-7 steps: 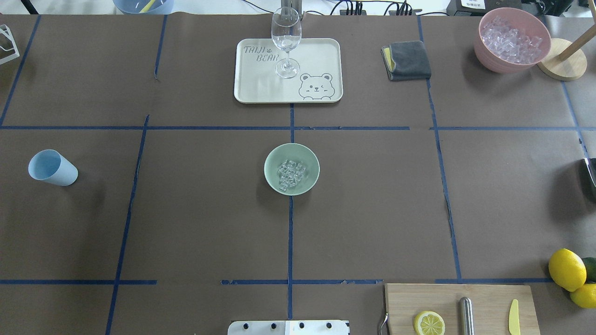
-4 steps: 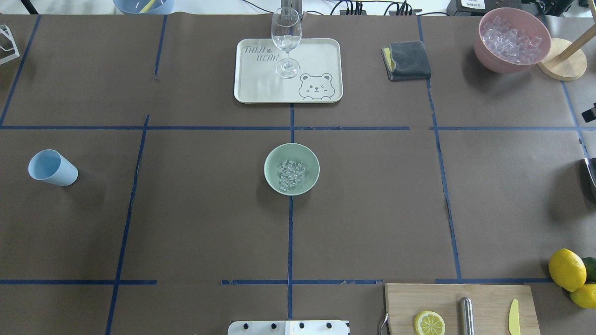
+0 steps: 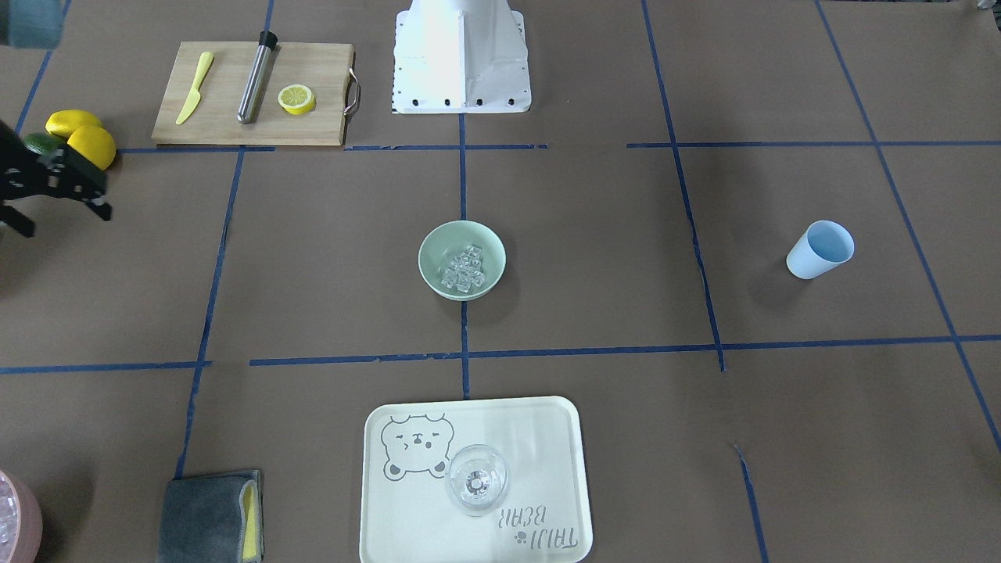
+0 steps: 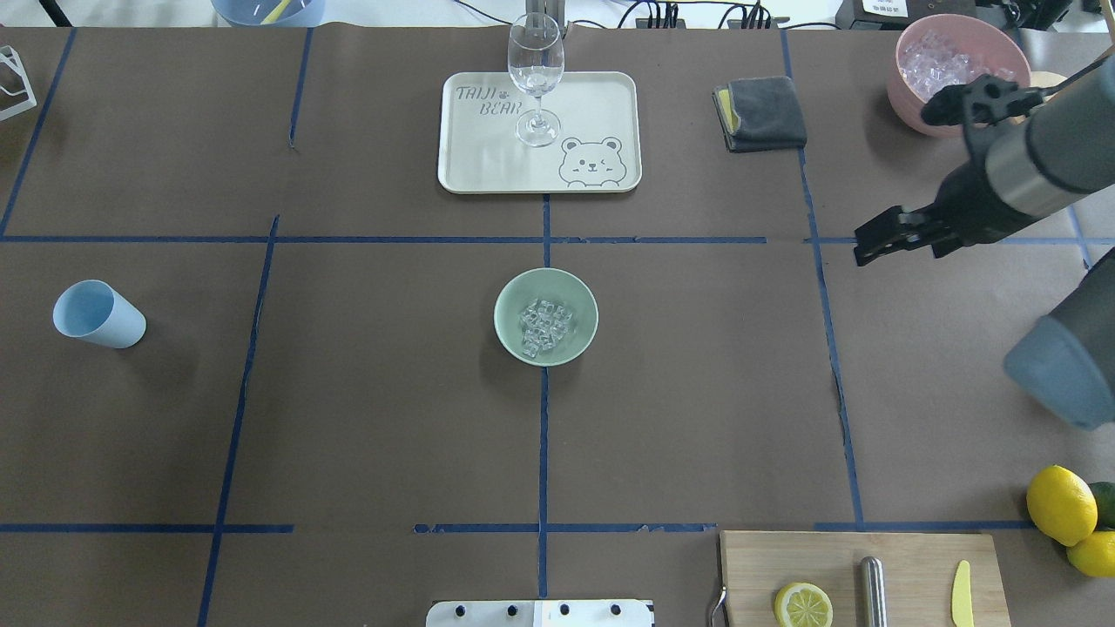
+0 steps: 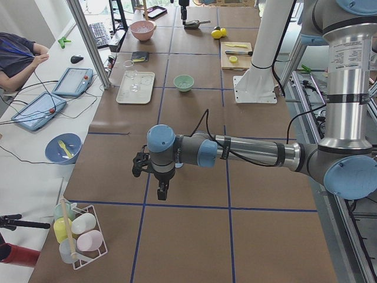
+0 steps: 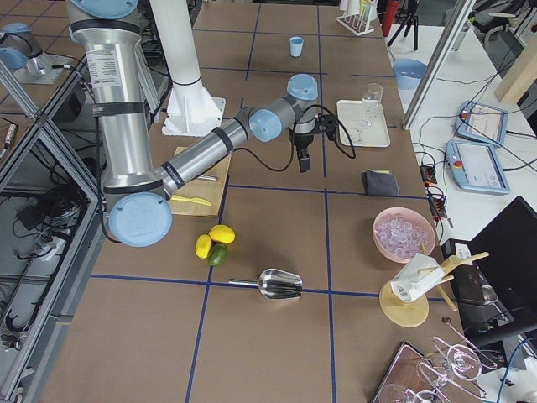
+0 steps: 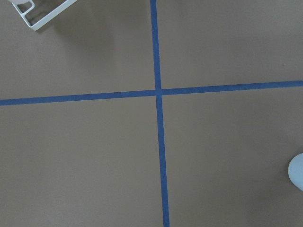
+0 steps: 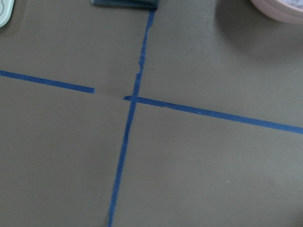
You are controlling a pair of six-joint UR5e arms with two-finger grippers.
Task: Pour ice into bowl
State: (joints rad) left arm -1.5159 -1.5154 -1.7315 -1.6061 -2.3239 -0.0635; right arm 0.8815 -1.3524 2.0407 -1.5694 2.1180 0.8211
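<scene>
Tray (image 4: 601, 96): cream, bear print, far middle of the table.
Glass (image 4: 535, 65): clear, stemmed, upright on the tray.
Cloth (image 4: 762, 113): grey, folded, right of the tray.
Pink bowl (image 4: 902, 100): far right corner.
Cup (image 4: 97, 314): light blue, alone at the left.
Board (image 4: 915, 557): wooden, near right; bears a lemon slice (image 4: 802, 604), steel rod (image 4: 871, 592) and yellow knife (image 4: 960, 594).
Lemons (image 4: 1059, 504): two, with a lime (image 4: 1104, 502), just right of the board.
Scoop (image 6: 279, 284): metal, near the lemons.

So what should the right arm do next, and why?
Probably just reach in to grasp the green bowl: the ice already lies in the bowl, the blue cup looks empty, and the right gripper has nothing in its jaws.
</scene>
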